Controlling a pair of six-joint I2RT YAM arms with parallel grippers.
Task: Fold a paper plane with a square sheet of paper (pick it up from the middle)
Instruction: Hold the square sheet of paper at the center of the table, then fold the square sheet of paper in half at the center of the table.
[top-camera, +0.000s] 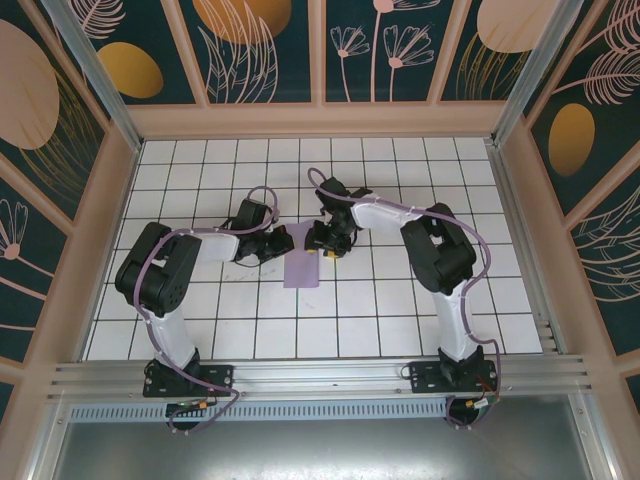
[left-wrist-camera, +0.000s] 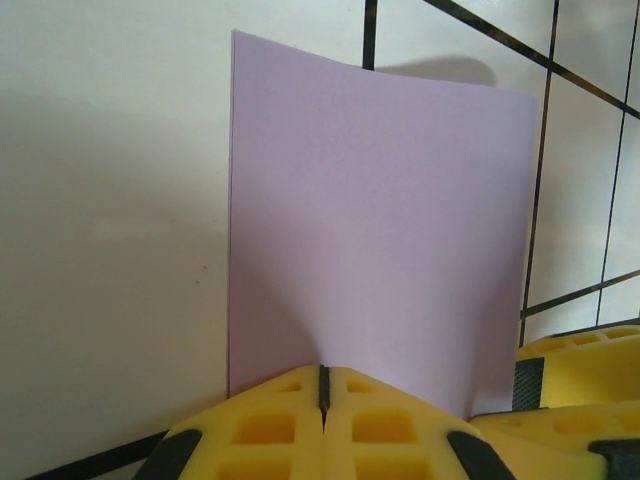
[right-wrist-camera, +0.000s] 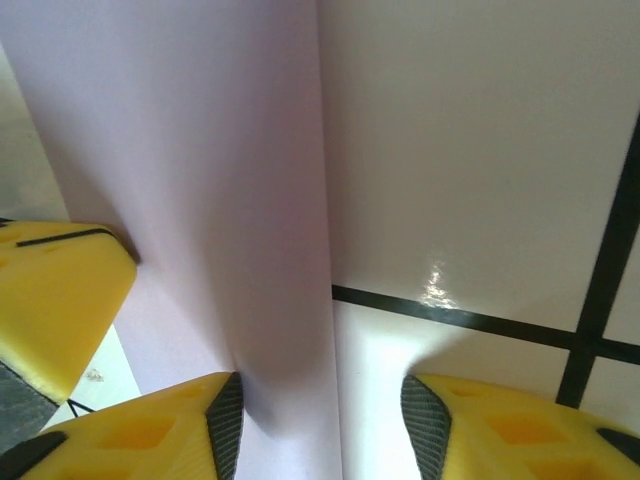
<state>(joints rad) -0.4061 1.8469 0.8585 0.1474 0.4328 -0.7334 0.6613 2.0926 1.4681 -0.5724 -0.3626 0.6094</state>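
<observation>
Sheet of paper (top-camera: 302, 268): lilac, mid-way across the tiled table (top-camera: 400, 300), between both grippers (its far end shows beyond them).
Left gripper (left-wrist-camera: 322, 392): jaws pressed together, pressing on the sheet's face.
Right gripper (right-wrist-camera: 320, 425): fingers apart, the sheet's edge running between them, nothing clamped.

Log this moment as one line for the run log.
left gripper: shut, pressing on paper's face | right gripper: open over paper edge | paper: lilac, on tiled table
</observation>
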